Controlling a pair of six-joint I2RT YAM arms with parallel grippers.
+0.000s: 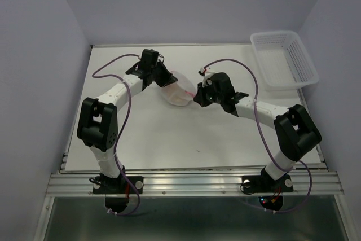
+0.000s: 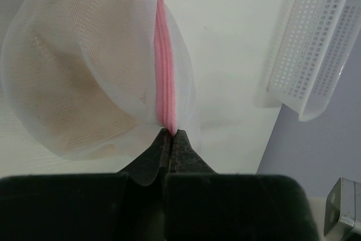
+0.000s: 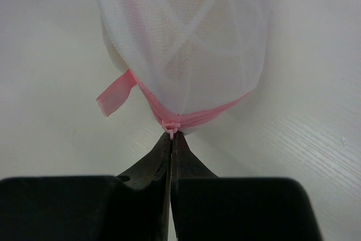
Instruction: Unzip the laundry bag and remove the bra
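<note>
Translucent white mesh laundry bag (image 2: pixel 84 71), perforated plastic basket (image 2: pixel 321 43)

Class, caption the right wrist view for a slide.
The right gripper pinches the laundry bag by its zipper pull.

A rectangular white plastic basket with perforated walls (image 1: pixel 285 60) is being carried by the flat white table (image 1: pixel 169 134), well out to the right of the right pincer (image 1: pixel 197 95) and farther back, by the far right corner. In the left wrist view it is being shown up and to the right of the left pincer (image 2: pixel 171 135), well apart from it. A small dark speck (image 1: pixel 197 151) is being displayed on the table nearer than the right pincer. A ribbed aluminium rail (image 1: pixel 192 183) is being shown along the near edge, nearer than both pincers. Pale lavender walls (image 1: pixel 34 83) are being seen on either side.
</note>
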